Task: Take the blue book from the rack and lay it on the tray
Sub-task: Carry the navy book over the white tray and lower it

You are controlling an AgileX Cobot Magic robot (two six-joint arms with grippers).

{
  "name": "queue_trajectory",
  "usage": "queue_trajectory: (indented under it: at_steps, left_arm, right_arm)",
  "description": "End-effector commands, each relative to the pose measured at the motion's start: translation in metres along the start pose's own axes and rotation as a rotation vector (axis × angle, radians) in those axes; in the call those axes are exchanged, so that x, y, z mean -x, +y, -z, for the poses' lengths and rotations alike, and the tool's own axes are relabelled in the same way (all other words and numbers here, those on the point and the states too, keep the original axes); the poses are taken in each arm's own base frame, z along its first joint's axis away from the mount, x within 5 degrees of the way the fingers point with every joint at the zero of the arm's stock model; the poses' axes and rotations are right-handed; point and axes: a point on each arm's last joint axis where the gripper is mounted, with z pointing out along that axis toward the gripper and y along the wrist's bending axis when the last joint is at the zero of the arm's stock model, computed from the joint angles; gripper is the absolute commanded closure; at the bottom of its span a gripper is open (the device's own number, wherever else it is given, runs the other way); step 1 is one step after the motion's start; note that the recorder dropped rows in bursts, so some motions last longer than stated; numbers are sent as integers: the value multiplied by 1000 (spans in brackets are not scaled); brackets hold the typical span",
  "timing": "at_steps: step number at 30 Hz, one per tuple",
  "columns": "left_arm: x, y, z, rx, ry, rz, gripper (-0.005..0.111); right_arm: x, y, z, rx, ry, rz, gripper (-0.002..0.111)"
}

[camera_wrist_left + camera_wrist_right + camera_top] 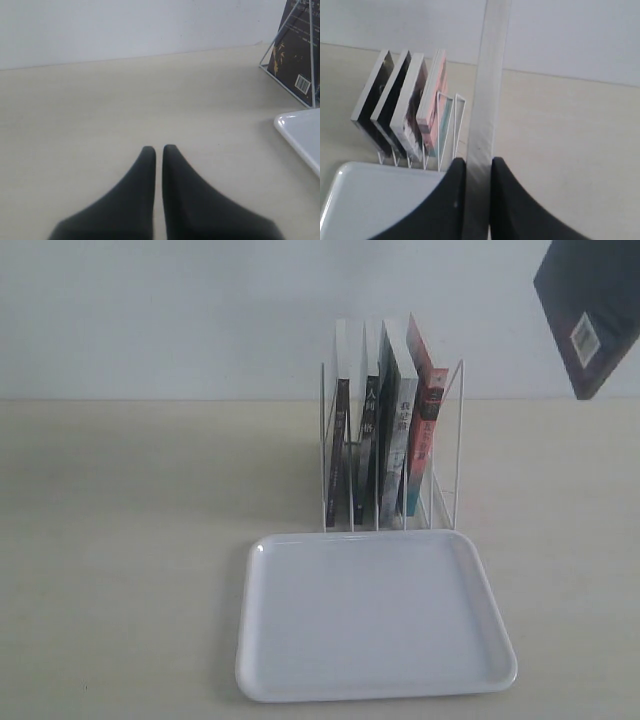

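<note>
blue book (590,300) | exterior: aloft | wrist: edge-on in right pincer (477,162)

the right end effector (477,162) has its two black fingers (451,200) closed on the blue book (490,75), of which only the pale page edge shows, running straight up and out of frame. beside it stands the white wire rack (459,127) with four books (405,110) leaning in its slots. the white tray (375,200) lies just in front of the rack on the beige tabletop (570,150).
</note>
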Motion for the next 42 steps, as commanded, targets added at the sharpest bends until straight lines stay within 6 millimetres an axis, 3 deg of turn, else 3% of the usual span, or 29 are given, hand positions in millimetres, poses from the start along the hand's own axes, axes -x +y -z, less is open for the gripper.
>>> queue_trajectory:
  at_steps: [1, 5, 9, 12, 16, 22, 29, 32, 35, 39, 42]
  left_arm:
    - [3, 0, 1, 1, -22, 6, 102]
    - [3, 0, 1, 1, -22, 6, 102]
    - [3, 0, 1, 1, -22, 6, 102]
    - [3, 0, 1, 1, -22, 6, 102]
    - [3, 0, 1, 1, -22, 6, 102]
    - [3, 0, 1, 1, -22, 6, 102]
    - [3, 0, 1, 1, -22, 6, 102]
    - [3, 0, 1, 1, -22, 6, 102]
    - [3, 0, 1, 1, -22, 6, 102]
    - [3, 0, 1, 1, -22, 6, 102]
    - [3, 0, 1, 1, -22, 6, 102]
  right_arm:
    - [-33, 0, 20, 7, -12, -35, 108]
    - [-72, 9, 23, 119, 49, -83, 108]
    - [-104, 13, -6, 166, 194, -117, 108]
    - [-108, 17, -22, 207, 153, -154, 108]
    - [-104, 27, -25, 249, 90, -126, 108]
    - [-106, 49, -41, 227, 145, -49, 108]
    - [-120, 114, -63, 59, 144, 97, 108]
    - [-129, 140, -89, -141, 246, 240, 108]
    - [-120, 173, -107, -150, 221, 358, 108]
    - [-108, 198, -118, -125, 214, 427, 108]
    - [-110, 206, -128, -131, 234, 458, 108]
